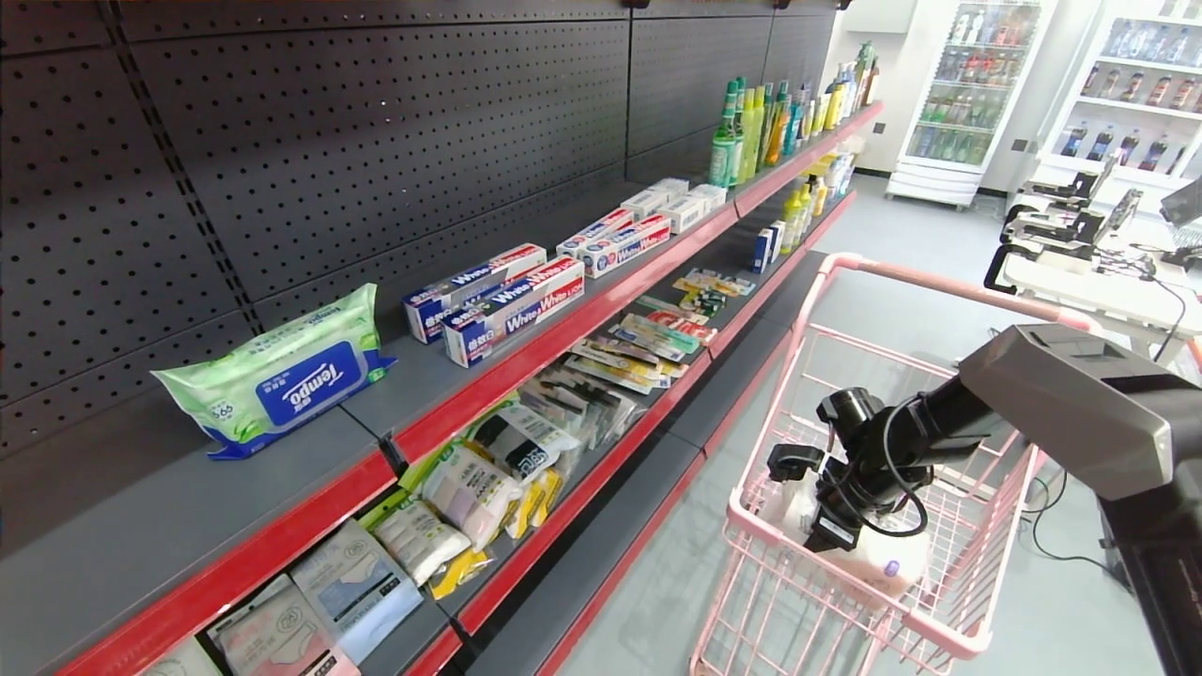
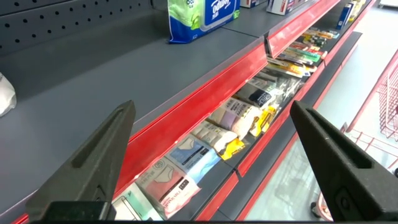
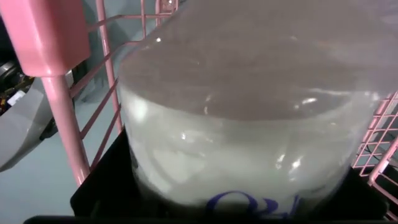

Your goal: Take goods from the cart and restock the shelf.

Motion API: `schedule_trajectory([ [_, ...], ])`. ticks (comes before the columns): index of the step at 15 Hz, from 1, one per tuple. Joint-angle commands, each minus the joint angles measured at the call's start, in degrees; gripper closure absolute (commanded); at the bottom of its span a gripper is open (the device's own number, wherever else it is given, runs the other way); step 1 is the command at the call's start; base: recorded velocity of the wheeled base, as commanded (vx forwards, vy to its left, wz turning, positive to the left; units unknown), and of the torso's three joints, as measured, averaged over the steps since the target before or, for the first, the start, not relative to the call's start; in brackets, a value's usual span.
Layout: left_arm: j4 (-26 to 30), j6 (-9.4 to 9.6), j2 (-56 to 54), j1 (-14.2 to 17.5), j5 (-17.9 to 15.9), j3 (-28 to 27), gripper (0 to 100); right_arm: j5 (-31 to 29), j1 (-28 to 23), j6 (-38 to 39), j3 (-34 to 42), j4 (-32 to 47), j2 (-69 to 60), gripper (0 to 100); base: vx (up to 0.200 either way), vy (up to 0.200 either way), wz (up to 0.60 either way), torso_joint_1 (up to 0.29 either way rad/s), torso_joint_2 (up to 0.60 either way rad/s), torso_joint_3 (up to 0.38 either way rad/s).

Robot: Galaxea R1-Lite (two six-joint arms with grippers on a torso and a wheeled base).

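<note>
Two grippers show: the right gripper [image 1: 830,514] sits down inside the pink cart [image 1: 944,289], close against a white package [image 1: 887,566] in its basket; it clamps the package. The left gripper [image 2: 211,112] is spread wide above the grey shelf [image 2: 124,74], near a wet-wipes pack [image 2: 202,15].

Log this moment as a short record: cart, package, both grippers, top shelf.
cart: pink wire cart, in the aisle beside the shelves
package: white package, inside the cart
right gripper: right gripper down in the cart, closed on the package
left gripper: left gripper open, empty, over the top shelf
top shelf stock: wipes pack, toothpaste boxes, green bottles farther along
</note>
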Motion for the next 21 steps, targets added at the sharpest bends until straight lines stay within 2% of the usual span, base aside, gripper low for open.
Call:
schedule_trajectory([
  [1, 0.0, -0.01, 0.07, 0.0, 0.02, 0.0, 0, 0.06, -0.04, 0.13, 1.19, 0.18, -0.49, 100, 0.0, 0.0, 0.0, 0.0, 0.0, 0.0],
  [5, 0.0, -0.01, 0.07, 0.0, 0.02, 0.0, 0, -4.24, -0.92, 0.22, 1.63, 0.18, -6.46, 100, 0.0, 0.0, 0.0, 0.0, 0.0, 0.0],
  [7, 0.0, -0.01, 0.07, 0.0, 0.02, 0.0, 0, -4.42, -1.71, 0.4, 1.72, 0.18, -9.19, 100, 0.0, 0.0, 0.0, 0.0, 0.0, 0.0],
  [10, 0.0, -0.01, 0.07, 0.0, 0.02, 0.0, 0, -5.82, -3.12, 4.27, 1.28, 0.01, -14.37, 100, 0.0, 0.0, 0.0, 0.0, 0.0, 0.0],
  [13, 0.0, -0.01, 0.07, 0.0, 0.02, 0.0, 0, -5.91, -3.91, 9.45, 1.54, -0.17, -20.0, 100, 0.0, 0.0, 0.0, 0.0, 0.0, 0.0],
  [16, 0.0, -0.01, 0.07, 0.0, 0.02, 0.0, 0, -6.09, -3.29, 20.0, 1.63, -0.25, -29.14, 100, 0.0, 0.0, 0.0, 0.0, 0.0, 0.0],
  [17, 0.0, -0.01, 0.07, 0.0, 0.02, 0.0, 0, -6.26, -3.03, 21.4, 1.72, -0.25, -31.25, 100, 0.0, 0.0, 0.0, 0.0, 0.0, 0.0],
  [21, 0.0, -0.01, 0.07, 0.0, 0.02, 0.0, 0, -7.67, -1.71, 29.67, 9.19, -0.34, -52.52, 100, 0.0, 0.0, 0.0, 0.0, 0.0, 0.0],
])
